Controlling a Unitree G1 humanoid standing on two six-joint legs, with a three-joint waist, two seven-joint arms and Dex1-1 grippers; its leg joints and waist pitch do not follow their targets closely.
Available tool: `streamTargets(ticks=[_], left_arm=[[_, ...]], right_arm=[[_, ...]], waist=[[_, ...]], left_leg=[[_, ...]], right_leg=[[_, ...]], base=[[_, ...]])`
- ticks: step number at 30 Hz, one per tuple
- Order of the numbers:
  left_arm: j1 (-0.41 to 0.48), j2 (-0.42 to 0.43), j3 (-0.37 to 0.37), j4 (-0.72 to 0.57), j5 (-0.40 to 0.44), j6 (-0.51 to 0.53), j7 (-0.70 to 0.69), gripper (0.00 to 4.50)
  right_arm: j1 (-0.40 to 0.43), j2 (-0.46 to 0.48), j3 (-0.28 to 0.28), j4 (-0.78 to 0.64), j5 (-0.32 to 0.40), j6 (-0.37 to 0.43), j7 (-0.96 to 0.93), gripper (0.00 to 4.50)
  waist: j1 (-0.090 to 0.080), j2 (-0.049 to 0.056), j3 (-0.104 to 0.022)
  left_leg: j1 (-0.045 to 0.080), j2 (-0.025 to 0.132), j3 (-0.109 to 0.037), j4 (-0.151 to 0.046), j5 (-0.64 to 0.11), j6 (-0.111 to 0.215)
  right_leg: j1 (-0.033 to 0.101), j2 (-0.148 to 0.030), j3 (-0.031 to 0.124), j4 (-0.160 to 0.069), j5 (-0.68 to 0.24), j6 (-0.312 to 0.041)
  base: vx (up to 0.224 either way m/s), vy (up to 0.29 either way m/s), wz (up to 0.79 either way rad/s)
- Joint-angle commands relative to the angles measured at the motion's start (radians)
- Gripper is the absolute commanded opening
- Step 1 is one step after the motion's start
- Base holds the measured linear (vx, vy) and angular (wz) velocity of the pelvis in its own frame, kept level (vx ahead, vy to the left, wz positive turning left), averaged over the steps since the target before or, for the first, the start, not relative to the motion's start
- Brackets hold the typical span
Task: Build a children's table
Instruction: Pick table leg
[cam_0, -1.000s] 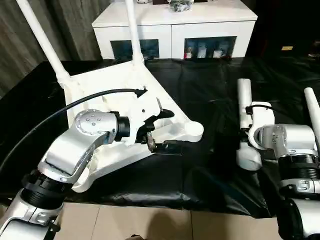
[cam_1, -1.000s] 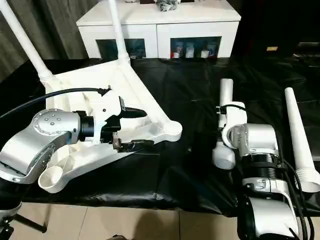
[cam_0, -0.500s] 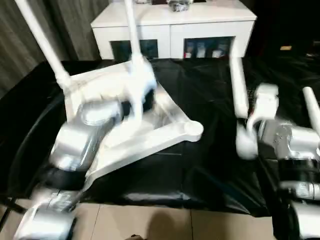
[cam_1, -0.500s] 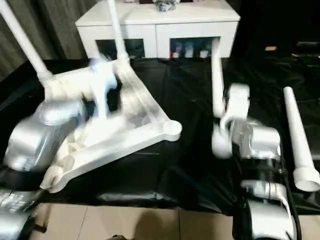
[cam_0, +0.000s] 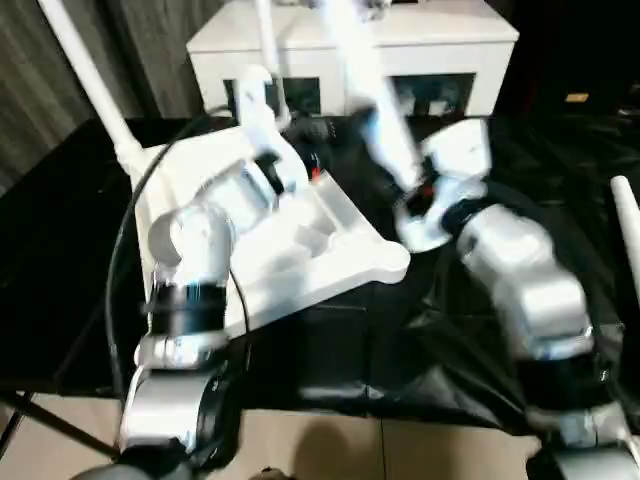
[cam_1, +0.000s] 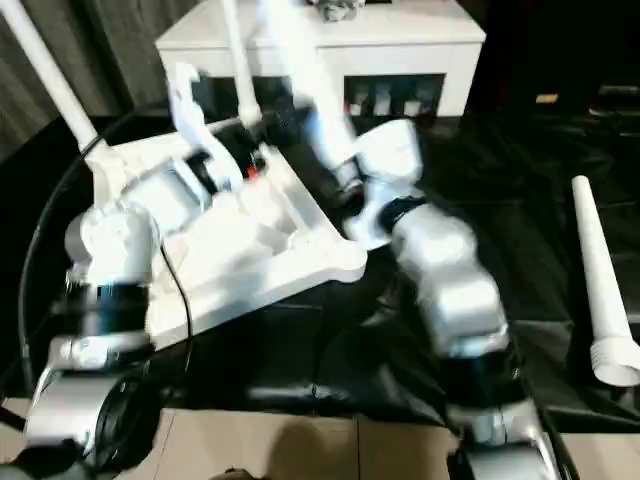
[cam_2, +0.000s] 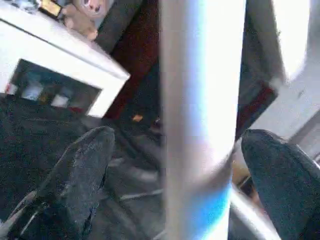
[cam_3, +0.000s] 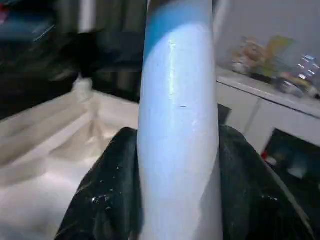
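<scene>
Tabletop (cam_0: 300, 250), white plastic, lies underside up on the black sheet (cam_0: 60, 240) toward its left side, ribs showing, one socketed corner (cam_0: 388, 262) pointing at the middle of the sheet. I judge it lies inverted so the legs can be pushed down into the corner sockets from above.

Fitted legs, two: one (cam_0: 85, 70) rises from the far left corner of the top, one (cam_0: 268, 50) from the far corner nearest the cabinet. Both stand steeply upright.

Third leg (cam_0: 375, 100): pinched in my right gripper (cam_3: 175, 165), black fingers (cam_3: 107, 195) closed on both sides of the shaft. It is carried tilted above the sheet, its wide end (cam_0: 425, 225) low and just beyond the near-right socketed corner. I judge I hold it near the base so that end can be steered into the socket.

Left gripper (cam_2: 175, 170): spread wide, pads (cam_2: 82, 175) well apart on either side of a white shaft that passes between them, touching neither. I take it for the carried leg, though I cannot be certain. It sits over the far part of the tabletop, probably ready to steady that leg.

Fourth leg (cam_1: 595, 280): loose, lying at the right edge of the sheet, wide end toward me, awaiting its turn.

White cabinet (cam_0: 350, 45) with dark doors stands beyond the far edge.
</scene>
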Motion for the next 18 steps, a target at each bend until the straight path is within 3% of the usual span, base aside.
streamTargets(ticks=[1, 7, 8, 12, 18], left_arm=[[-0.02, 0.001, 0.011, -0.002, -0.03, 0.016, 0.016, 4.5], [-0.015, 0.001, -0.006, -0.005, -0.004, 0.023, 0.043, 4.5], [-0.014, 0.004, -0.009, -0.004, 0.001, 0.025, 0.052, 4.23], [-0.011, 0.008, -0.006, 0.012, 0.013, 0.026, 0.105, 4.05], [-0.004, 0.001, -0.012, -0.004, 0.006, 0.037, 0.123, 3.53]], right_arm=[[0.004, -0.003, 0.023, -0.017, -0.016, -0.021, 0.013, 1.81], [0.007, -0.012, 0.066, -0.009, -0.06, -0.029, 0.015, 1.81], [0.006, -0.015, 0.071, -0.006, -0.07, -0.032, 0.01, 1.81], [-0.011, -0.024, 0.096, 0.022, -0.138, -0.043, -0.028, 1.8], [-0.017, -0.016, 0.111, 0.028, -0.174, -0.043, -0.048, 1.8]], waist=[[0.0, -0.023, -0.073], [-0.002, -0.028, -0.072], [-0.003, -0.028, -0.072], [-0.004, -0.029, -0.071], [-0.005, -0.029, -0.07]], left_leg=[[0.036, 0.045, -0.024, -0.061, -0.13, 0.047], [0.035, 0.046, -0.025, -0.062, -0.125, 0.05], [0.035, 0.047, -0.025, -0.062, -0.123, 0.051], [0.035, 0.045, -0.025, -0.062, -0.126, 0.046], [0.036, 0.046, -0.026, -0.064, -0.129, 0.044]], right_leg=[[0.035, -0.072, 0.036, -0.077, 0.002, -0.243], [0.036, -0.073, 0.037, -0.077, 0.007, -0.238], [0.036, -0.073, 0.037, -0.077, 0.011, -0.237], [0.036, -0.072, 0.037, -0.078, 0.008, -0.236], [0.035, -0.072, 0.038, -0.076, 0.014, -0.236]], base=[[0.0, 0.0, 0.0], [0.0, 0.0, 0.0], [0.0, 0.0, 0.0], [0.0, 0.0, 0.0], [0.0, 0.0, 0.0]])
